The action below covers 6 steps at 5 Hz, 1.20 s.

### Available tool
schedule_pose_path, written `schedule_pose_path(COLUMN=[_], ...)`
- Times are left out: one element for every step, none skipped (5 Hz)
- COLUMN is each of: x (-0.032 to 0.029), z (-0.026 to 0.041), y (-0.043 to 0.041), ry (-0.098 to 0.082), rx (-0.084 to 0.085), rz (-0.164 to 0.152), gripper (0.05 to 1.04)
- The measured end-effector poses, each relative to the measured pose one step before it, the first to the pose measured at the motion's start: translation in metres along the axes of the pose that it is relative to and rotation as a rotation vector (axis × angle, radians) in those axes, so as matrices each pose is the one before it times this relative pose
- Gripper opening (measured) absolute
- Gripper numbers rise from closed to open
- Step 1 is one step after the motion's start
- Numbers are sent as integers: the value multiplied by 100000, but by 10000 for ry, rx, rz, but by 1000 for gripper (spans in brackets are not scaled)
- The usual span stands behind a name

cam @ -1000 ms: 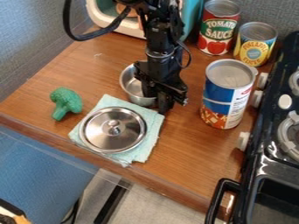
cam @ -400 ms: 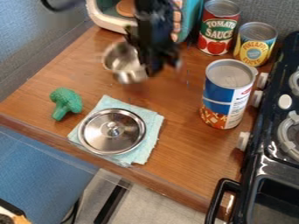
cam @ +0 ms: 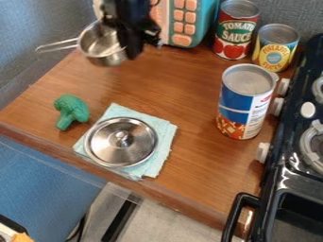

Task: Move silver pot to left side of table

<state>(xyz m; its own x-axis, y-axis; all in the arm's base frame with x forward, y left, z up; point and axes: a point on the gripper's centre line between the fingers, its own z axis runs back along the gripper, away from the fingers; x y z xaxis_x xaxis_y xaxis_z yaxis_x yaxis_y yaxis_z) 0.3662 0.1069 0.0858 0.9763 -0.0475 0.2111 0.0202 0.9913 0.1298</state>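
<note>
So, going left to right, with twelve at the top edge: first up is the long thin handle (cam: 58, 46), sticking out toward about nine o'clock from my silver pot (cam: 103, 43). The pot is up at eleven, and it looks like it's hanging off the wood rather than sitting on it. Green toy broccoli (cam: 71, 111) is over at nine, so I'd want to keep the pot's bottom well above that if I swing down this way. The shiny lid (cam: 121, 142) sits flat on a pale teal cloth (cam: 161, 151) around eight. My black gripper (cam: 131, 53) is at eleven too, clamped on the pot at roughly its own three o'clock side, opposite the handle. Handling-wise, I'd guess thin metal: light, stiff, not fragile, but smooth enough to slip or swivel, since one pinch at the side leaves that handle's weight free to tip it. A pinch straight across the wall near the rim seems the best hold imo; the handle's skinny and would probably let the bowl roll. Next I'd lower it gently on the left side of the table (cam: 195, 156), bottom level, then let go. Past that, there's a teal toy microwave (cam: 186, 23) at twelve, cans between one and three, and the black stove (cam: 277, 165) from three to five.
</note>
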Motion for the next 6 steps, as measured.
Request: schedule_pose_path(x=[-361,-713,-248,-745,97,-367], z=[-1849,-1879,-395,-1058,-96,97], y=[1851,172,127,109,102,-359], ry=[500,554,186,612,277,238], rx=[163,8,100,209,70,-88], rz=[634,253,350,668,465,166], gripper=[80,80,80,79,107,282])
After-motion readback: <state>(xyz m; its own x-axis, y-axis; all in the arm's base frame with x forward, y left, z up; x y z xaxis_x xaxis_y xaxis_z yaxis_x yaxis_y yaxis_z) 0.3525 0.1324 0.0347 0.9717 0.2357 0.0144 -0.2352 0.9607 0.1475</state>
